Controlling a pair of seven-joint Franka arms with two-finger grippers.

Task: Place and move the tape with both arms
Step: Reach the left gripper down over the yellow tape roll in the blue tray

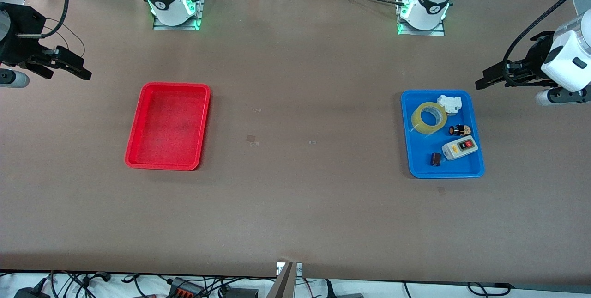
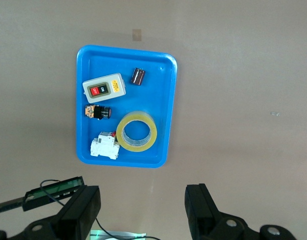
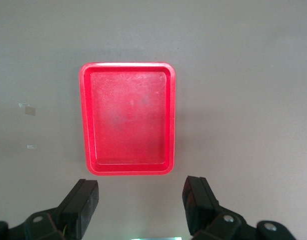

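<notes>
The tape (image 1: 421,122), a yellow translucent roll, lies flat in the blue tray (image 1: 418,155) at the left arm's end of the table. It also shows in the left wrist view (image 2: 152,135) in the tray (image 2: 163,100). My left gripper (image 1: 482,81) is open and empty, held up over the bare table beside the blue tray; its wrist view shows it (image 2: 142,192) clear of the tray. My right gripper (image 1: 85,69) is open and empty, held up over the table beside the red tray (image 1: 168,124), as its wrist view shows (image 3: 141,187).
The blue tray also holds a grey switch box (image 1: 459,147), a white block (image 1: 450,103), a black and red button (image 1: 459,130) and a small dark part (image 1: 435,159). The red tray (image 3: 128,117) holds nothing. Both arm bases stand along the table's edge farthest from the front camera.
</notes>
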